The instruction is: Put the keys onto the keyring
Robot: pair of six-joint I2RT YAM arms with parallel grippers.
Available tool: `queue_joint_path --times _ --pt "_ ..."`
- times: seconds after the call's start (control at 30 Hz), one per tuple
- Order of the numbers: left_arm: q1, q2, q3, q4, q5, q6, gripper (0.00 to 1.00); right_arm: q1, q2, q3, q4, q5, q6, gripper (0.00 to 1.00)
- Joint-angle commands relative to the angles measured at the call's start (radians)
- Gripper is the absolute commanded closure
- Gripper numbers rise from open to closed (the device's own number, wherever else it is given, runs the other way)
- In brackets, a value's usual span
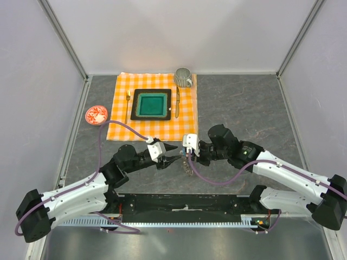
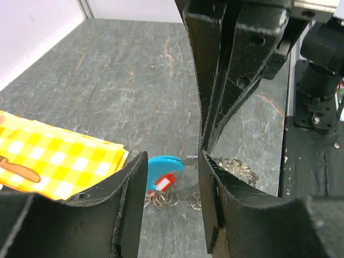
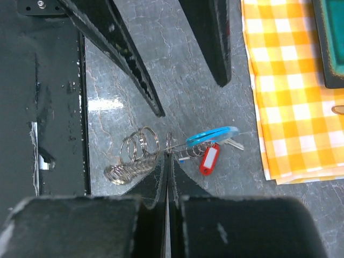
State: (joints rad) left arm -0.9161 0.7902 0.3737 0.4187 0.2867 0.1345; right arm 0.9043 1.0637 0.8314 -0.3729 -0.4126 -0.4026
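The keyring (image 3: 133,157), a floppy stack of silvery metal rings, hangs from my right gripper above the grey table. My right gripper (image 3: 168,160) is shut on one upright ring of it. Just right of that ring are the keys: a curved blue tag (image 3: 212,135), a red tag (image 3: 209,159) and a small key blade (image 3: 235,143), joined by small rings. In the left wrist view my left gripper (image 2: 172,185) stands open with nothing between its fingers; the blue tag (image 2: 164,165) and red tag (image 2: 166,182) are beyond the gap. The right gripper's fingers (image 2: 215,86) come down just ahead, beside the keyring (image 2: 237,167).
An orange checked cloth (image 1: 122,116) at the back carries a green square plate (image 1: 151,105), a gold fork (image 1: 128,105), a knife (image 1: 177,100) and a grey ribbed cup (image 1: 183,77). A red patterned dish (image 1: 96,115) sits left of it. The black base rail (image 1: 184,205) runs along the near edge.
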Motion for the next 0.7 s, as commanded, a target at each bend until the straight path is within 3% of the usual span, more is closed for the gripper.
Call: queue_joint_path --times 0.0,0.27,0.67 --pt "0.010 0.035 0.030 -0.015 0.086 0.073 0.51 0.010 0.007 0.044 0.023 0.012 -0.030 1.00" --pt "0.010 0.110 0.060 -0.044 0.157 0.116 0.53 0.033 0.025 0.048 0.023 0.011 -0.031 1.00" --pt "0.010 0.199 0.120 -0.133 0.204 0.152 0.72 0.045 0.027 0.048 0.022 0.008 -0.036 1.00"
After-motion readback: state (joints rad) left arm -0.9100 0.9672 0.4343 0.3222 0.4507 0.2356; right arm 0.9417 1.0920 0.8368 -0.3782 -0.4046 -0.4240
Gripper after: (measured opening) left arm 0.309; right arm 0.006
